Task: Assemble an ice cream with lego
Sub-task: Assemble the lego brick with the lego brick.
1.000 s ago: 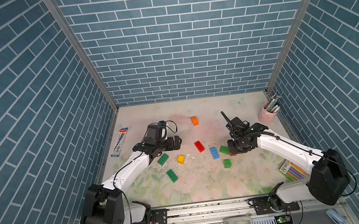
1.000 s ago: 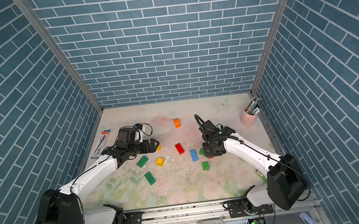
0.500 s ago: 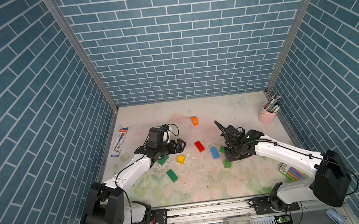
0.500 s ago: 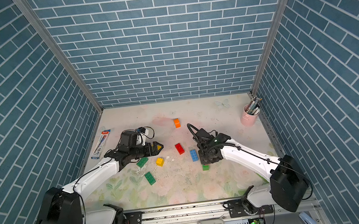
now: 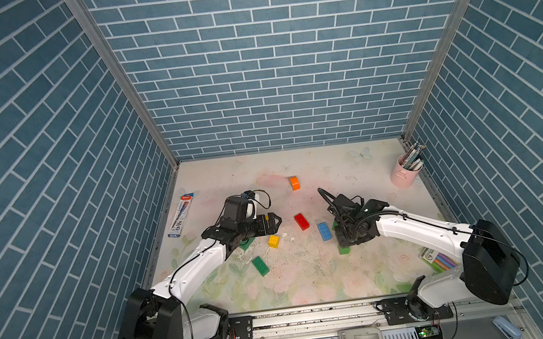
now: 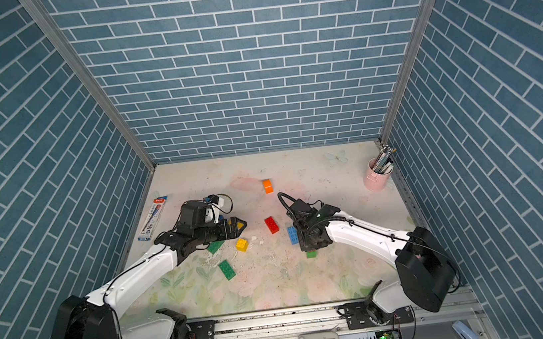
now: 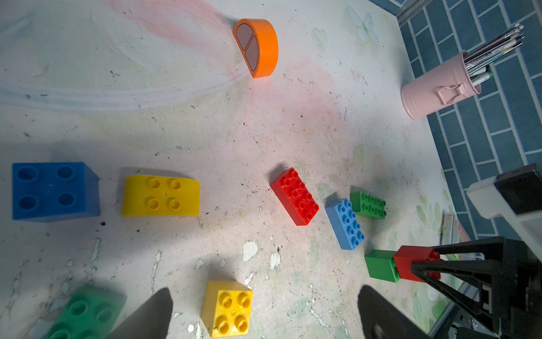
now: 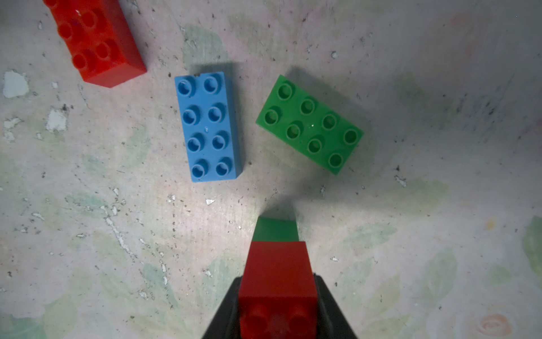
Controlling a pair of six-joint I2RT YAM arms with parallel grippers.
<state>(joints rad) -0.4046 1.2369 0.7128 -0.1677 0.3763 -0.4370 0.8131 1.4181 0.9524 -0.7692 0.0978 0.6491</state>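
My right gripper (image 8: 277,296) is shut on a red square lego brick (image 8: 277,270), which is just above a green square brick (image 8: 275,230) on the table, also seen as that green brick (image 5: 343,249) in a top view. My left gripper (image 7: 264,317) is open and hovers over a yellow square brick (image 7: 227,308) without touching it. Loose lego lies around: a red oblong (image 5: 302,222), a blue oblong (image 5: 324,231), a green oblong (image 8: 309,124), another green oblong (image 5: 260,266), an orange rounded brick (image 5: 294,182), a yellow rounded brick (image 7: 161,195) and a blue square (image 7: 52,190).
A pink cup of pens (image 5: 406,174) stands at the back right. A pack of coloured markers (image 5: 440,259) lies by the right wall, a pen pack (image 5: 180,215) by the left wall. Blue brick-pattern walls close in three sides.
My right gripper came down and toward the front with the red brick, to just above the green square brick. My left gripper shifted a little toward the front, still open.
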